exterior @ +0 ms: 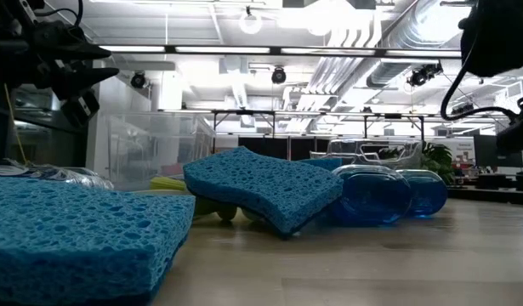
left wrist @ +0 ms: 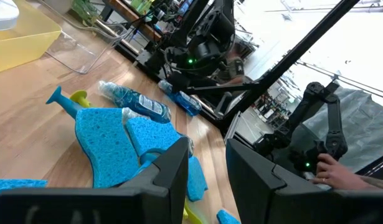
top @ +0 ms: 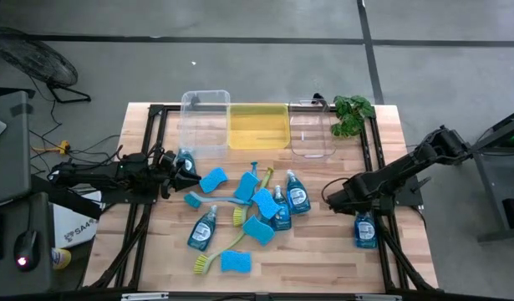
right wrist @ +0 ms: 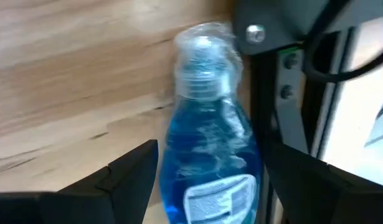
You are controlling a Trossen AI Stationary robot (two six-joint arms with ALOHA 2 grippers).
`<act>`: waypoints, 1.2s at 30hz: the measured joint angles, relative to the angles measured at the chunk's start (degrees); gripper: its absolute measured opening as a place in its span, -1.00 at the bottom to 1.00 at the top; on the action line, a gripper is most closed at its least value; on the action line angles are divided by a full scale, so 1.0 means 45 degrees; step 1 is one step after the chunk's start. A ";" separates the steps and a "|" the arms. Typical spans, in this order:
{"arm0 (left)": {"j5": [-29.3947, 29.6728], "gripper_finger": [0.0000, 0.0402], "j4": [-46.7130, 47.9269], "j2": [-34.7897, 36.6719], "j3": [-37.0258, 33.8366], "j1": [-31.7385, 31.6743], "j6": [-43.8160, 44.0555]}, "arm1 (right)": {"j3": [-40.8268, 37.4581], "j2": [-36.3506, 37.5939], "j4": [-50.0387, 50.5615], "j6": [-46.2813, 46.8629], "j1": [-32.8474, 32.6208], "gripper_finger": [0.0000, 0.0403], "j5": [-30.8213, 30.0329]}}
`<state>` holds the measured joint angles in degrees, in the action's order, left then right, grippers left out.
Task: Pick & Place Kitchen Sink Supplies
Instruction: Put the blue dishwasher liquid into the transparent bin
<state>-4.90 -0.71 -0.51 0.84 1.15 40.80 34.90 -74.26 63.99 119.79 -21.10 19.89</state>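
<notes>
On the near right of the surface a dish soap bottle lies flat. Just beyond it, the right tool hovers, fingers spread wide, holding nothing. Across the central pile of supplies, the left tool hangs narrowly parted and empty.

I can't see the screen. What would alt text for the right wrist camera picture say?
A clear bottle of blue dish soap lies on the wooden table, directly between the two spread dark fingers of the right hand, which is open around it. A black metal frame runs alongside.
</notes>
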 joint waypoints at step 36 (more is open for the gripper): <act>0.0000 -0.48 0.0004 0.0004 0.0000 0.0004 0.0002 | -0.1558 0.0005 -0.1999 -0.1060 0.0698 0.02 0.0090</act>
<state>-4.90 -0.69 -0.49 0.84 1.16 40.81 27.89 -74.24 54.99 115.02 -17.96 20.29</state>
